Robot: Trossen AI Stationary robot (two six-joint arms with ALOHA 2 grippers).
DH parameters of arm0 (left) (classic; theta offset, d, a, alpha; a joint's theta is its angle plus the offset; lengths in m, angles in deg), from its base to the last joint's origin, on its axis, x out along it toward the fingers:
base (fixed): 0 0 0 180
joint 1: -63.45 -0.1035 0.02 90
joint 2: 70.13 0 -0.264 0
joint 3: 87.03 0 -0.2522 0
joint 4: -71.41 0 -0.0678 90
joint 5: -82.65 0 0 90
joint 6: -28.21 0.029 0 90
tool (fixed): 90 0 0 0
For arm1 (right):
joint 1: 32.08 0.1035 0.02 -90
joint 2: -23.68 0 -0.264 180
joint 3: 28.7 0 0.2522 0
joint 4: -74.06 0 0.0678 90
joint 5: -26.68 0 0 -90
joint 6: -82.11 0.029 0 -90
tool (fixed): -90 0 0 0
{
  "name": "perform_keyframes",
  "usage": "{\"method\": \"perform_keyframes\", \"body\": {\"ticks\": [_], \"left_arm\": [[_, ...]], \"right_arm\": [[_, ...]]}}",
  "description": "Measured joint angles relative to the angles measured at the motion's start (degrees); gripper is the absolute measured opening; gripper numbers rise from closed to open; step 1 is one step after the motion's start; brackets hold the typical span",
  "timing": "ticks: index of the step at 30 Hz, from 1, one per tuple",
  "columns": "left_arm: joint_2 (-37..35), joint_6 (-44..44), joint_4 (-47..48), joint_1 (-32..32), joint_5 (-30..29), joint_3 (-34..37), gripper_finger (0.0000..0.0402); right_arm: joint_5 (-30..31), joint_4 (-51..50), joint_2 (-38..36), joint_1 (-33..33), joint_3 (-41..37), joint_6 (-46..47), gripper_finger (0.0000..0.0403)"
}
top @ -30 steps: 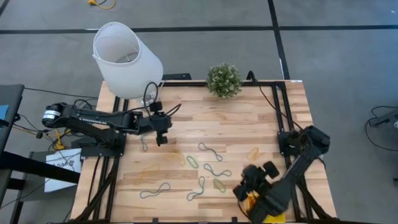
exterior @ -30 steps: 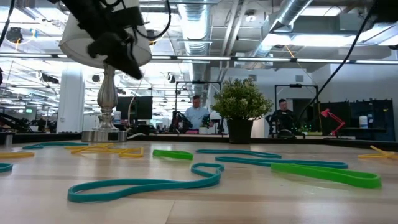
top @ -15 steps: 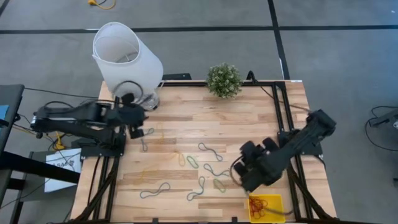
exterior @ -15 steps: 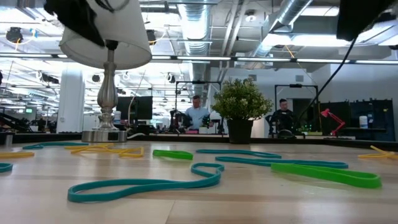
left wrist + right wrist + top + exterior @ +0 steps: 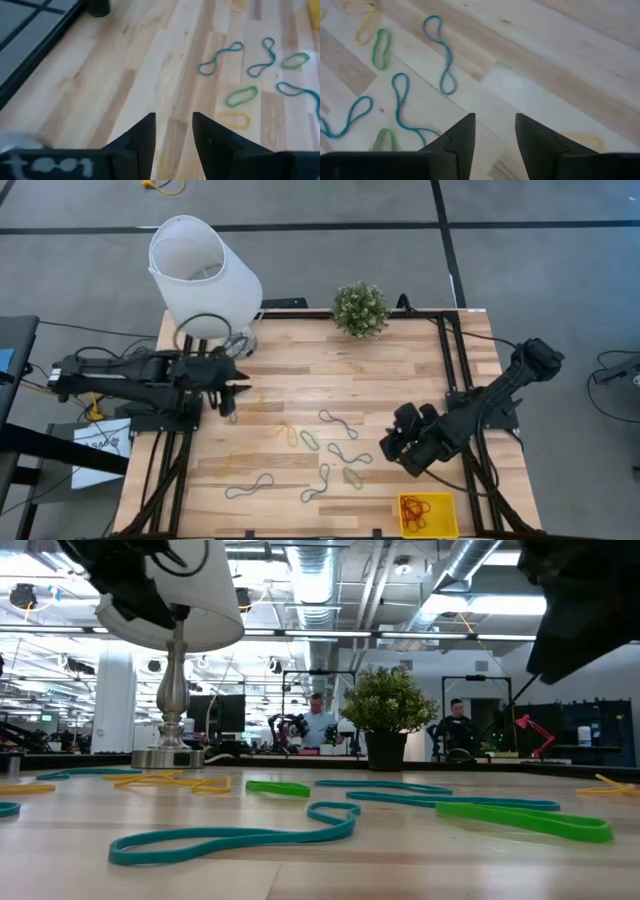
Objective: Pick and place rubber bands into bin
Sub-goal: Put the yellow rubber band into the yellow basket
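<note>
Several rubber bands lie flat on the wooden table: teal (image 5: 338, 421), green (image 5: 310, 441), teal (image 5: 250, 486), yellow (image 5: 290, 435). The low view shows a teal band (image 5: 230, 838) and a green band (image 5: 520, 818) up close. The yellow bin (image 5: 427, 514) sits at the near right corner with red bands inside. My left gripper (image 5: 240, 388) (image 5: 173, 132) hangs open near the table's left edge, above bare wood. My right gripper (image 5: 390, 448) (image 5: 495, 130) is open above the table, just right of the bands and beyond the bin, holding nothing.
A lamp with a white lampshade (image 5: 205, 275) stands at the far left corner, its base (image 5: 168, 755) on the wood. A potted plant (image 5: 360, 308) is at the far edge. Black frame rails run along both sides. People sit in the room behind.
My right gripper has moved from over the bin at the near right corner and swung toward the far side and the table's middle, leaving the bin uncovered. My left gripper has drawn back toward the table's left edge. The bands on the table have stayed put.
</note>
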Motion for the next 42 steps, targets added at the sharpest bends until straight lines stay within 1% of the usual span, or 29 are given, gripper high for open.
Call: {"method": "perform_keyframes", "body": {"ticks": [1, 3, 6, 8, 13, 16, 21, 26, 29, 35, 42], "left_arm": [[1.53, 0.05, -1.55, 0.0, 0.89, -0.04, 0.0119], [4.33, -1.24, -1.52, 0.0, 2.06, -0.05, 0.0119], [9.73, -5.03, -3.45, 0.34, 2.49, -0.04, 0.0119], [13.61, -6.03, -4.33, 0.74, 2.26, -0.02, 0.0119], [23.47, -4.9, -9.67, 1.9, 5.27, -0.02, 0.0118], [28.16, -4.65, -10.57, 3.17, 6.77, -0.02, 0.0118], [34.53, -4.62, -12.08, 6.35, 6.9, -0.02, 0.0119], [41.13, -1.03, -17.12, 9.52, 6.36, -0.02, 0.0119], [44.75, -0.66, -19.7, 10.49, 6.14, -0.02, 0.0119], [48.47, -2.51, -19.62, 10.51, 4.08, -0.02, 0.0119], [47.59, -4.02, -18.63, 11.02, 5.72, -0.04, 0.0119]], "right_arm": [[-0.18, -0.03, 0.5, -0.17, -0.03, -0.51, 0.0132], [-0.66, -0.27, 1.18, -0.68, -0.04, -1.67, 0.0132], [-1.65, -0.33, 1.8, -1.77, -0.02, -4.25, 0.0133], [-1.62, -0.29, 1.9, -2.81, 0.0, -5.91, 0.0134], [-1.65, -0.29, 1.91, -5.29, 0.0, -8.61, 0.0133], [-1.65, -0.22, 1.91, -6.04, 0.0, -11.18, 0.0133], [-1.62, 0.5, 1.93, -6.79, 0.0, -13.33, 0.0134], [-1.58, 0.59, 1.93, -7.63, 0.02, -13.38, 0.0132], [-1.58, 0.7, 1.93, -7.64, 0.02, -13.38, 0.0132], [-1.62, 0.94, 1.93, -7.64, 0.04, -13.36, 0.0132], [-1.65, 1.2, 1.93, -7.64, 0.04, -13.36, 0.0131]]}}
